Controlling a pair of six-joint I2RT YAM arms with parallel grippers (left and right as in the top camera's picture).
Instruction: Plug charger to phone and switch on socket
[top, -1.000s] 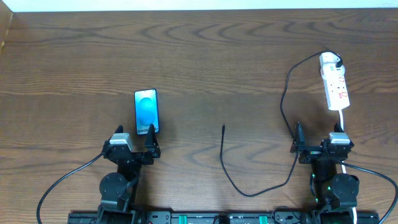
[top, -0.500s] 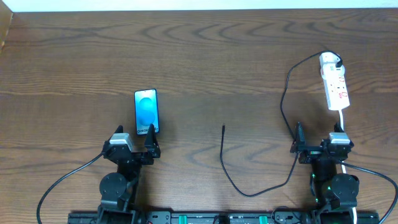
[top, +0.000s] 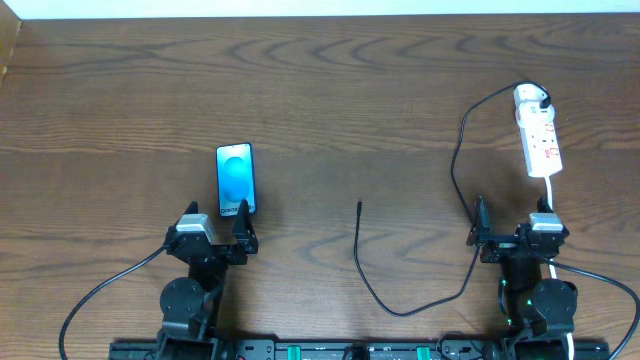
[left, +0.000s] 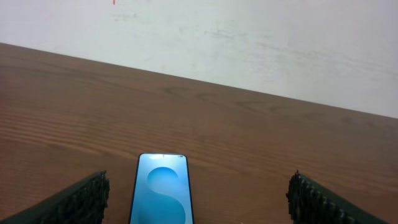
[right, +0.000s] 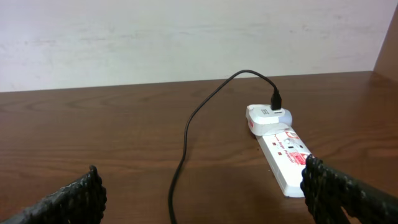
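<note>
overhead: phone (top: 236, 180) lies flat left of centre, just above the left gripper (top: 217, 224). charger (top: 453, 165) runs from its plug tip (top: 359, 206) mid-frame, loops low, then climbs to the socket (top: 538, 135) at upper right, above the right gripper (top: 512, 226).

left wrist: fingers spread wide, nothing held; phone sits between them, left of centre. glass slab looks slick and will likely slide if pushed, so brace it by its long edges.

right wrist: jaws wide, empty. black plug (right: 275, 99) is already seated in the socket's far end. cable is thin, light and floppy; pinch right behind the tip for control. strip looks light and may skate under a switch press.
</note>
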